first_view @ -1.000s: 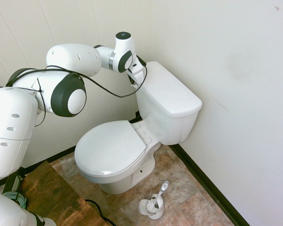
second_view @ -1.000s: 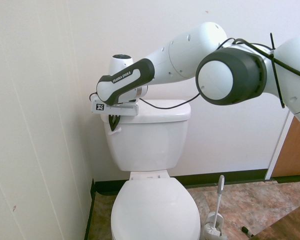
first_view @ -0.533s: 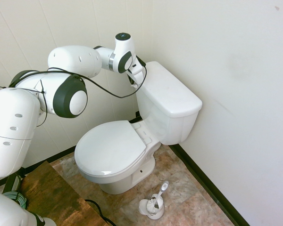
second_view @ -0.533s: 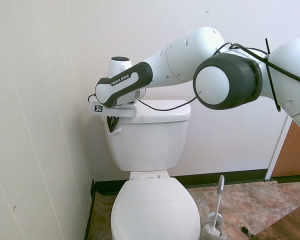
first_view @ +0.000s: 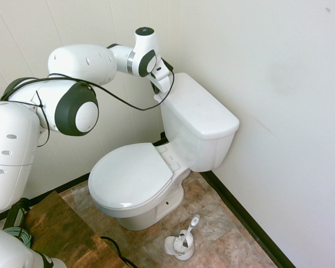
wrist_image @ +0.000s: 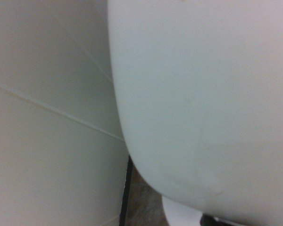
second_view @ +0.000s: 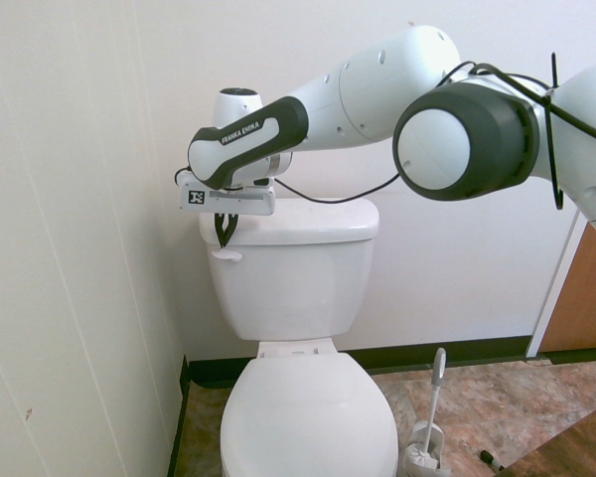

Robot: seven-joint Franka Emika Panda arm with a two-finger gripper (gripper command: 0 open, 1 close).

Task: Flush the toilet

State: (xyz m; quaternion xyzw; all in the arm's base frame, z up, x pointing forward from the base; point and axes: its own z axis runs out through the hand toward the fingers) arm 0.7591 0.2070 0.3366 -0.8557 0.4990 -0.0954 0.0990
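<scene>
My black two-finger gripper (second_view: 221,233) has its fingers pressed together, with nothing between them, and it points steeply down at the upper corner of the tank. Directly under the tips I see the small white flush lever (second_view: 227,255), lying almost level on the tank front; the tips seem just above it, and I cannot say if they touch. The large glossy white ceramic toilet (first_view: 156,162) spreads below and in front of the gripper, with the oval seat lid down and the flat tank lid (second_view: 296,221) just beside my wrist.

I think the main risk is slipping. The lever is small, smooth and rounded, so closed fingers pushing down a little to one side can slide off, and then no flush. If I come down too near the tank, the fingers may hit the lid edge or scrape the ceramic.

On the side away from the tank, the pale panelled wall (second_view: 70,248) is near, so sideways room is small. Upward is open. The white toilet brush in its holder (first_view: 182,241) stands on the floor far below, well apart.
</scene>
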